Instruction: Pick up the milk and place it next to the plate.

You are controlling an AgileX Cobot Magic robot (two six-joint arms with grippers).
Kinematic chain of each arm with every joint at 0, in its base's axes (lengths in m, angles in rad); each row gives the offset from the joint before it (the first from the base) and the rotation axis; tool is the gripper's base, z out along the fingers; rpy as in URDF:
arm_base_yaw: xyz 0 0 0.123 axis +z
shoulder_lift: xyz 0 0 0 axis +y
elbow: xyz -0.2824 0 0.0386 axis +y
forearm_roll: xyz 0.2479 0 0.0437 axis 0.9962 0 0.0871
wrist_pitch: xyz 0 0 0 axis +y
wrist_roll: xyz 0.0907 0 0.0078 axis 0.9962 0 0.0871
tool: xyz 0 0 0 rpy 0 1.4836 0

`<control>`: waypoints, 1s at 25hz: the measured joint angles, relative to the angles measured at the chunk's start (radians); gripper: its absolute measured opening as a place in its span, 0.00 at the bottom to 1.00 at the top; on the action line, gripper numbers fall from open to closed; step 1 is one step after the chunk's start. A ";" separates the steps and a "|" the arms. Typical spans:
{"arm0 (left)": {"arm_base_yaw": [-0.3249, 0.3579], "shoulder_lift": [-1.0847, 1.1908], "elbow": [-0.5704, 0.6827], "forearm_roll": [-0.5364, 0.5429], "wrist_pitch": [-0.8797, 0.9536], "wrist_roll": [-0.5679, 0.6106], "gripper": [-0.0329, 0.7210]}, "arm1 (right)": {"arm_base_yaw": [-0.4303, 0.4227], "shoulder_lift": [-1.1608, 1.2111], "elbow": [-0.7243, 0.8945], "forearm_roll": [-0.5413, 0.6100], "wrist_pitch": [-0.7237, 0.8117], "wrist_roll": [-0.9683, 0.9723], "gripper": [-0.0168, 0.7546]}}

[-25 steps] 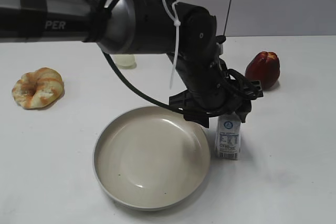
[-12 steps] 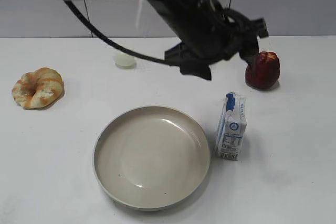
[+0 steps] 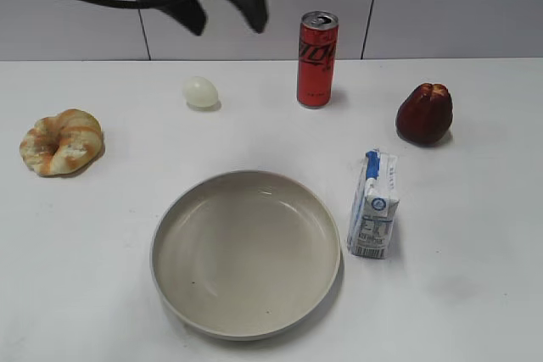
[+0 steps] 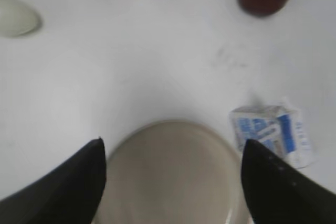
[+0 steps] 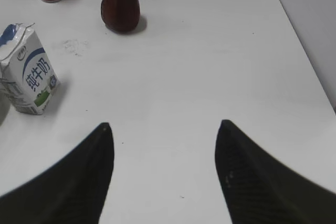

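Observation:
The milk (image 3: 373,204), a small white carton with a blue gabled top, stands upright on the white table just right of the plate (image 3: 174,214), a wide beige dish. It also shows in the left wrist view (image 4: 273,134) and the right wrist view (image 5: 28,69). The plate shows in the left wrist view (image 4: 170,177). My left gripper (image 3: 225,14) is open and empty, raised high at the top left, far from the milk; its jaws (image 4: 173,142) frame the plate. My right gripper (image 5: 164,125) is open and empty above bare table, right of the milk.
A red soda can (image 3: 316,58) stands at the back. A dark red fruit (image 3: 424,113) lies at the back right, a pale egg (image 3: 201,91) at the back left, a croissant-like bread (image 3: 61,142) at the far left. The table's right edge (image 5: 299,30) shows.
My left arm has let go of the milk and risen up and to the left, away from it. The milk stands where it was set, beside the plate.

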 joint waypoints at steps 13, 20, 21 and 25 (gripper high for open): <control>0.317 -0.299 0.369 0.173 0.011 0.047 0.80 | 0.000 0.000 0.000 0.000 0.000 0.000 0.62; 0.463 -0.646 0.765 0.183 -0.019 0.050 0.80 | 0.000 0.000 0.000 0.000 0.000 0.000 0.62; 0.469 -0.695 0.818 0.184 -0.029 0.050 0.80 | 0.000 0.000 0.000 0.000 0.000 0.000 0.62; 0.471 -0.917 0.986 0.188 -0.067 0.051 0.80 | 0.000 0.000 0.000 0.000 0.000 0.000 0.62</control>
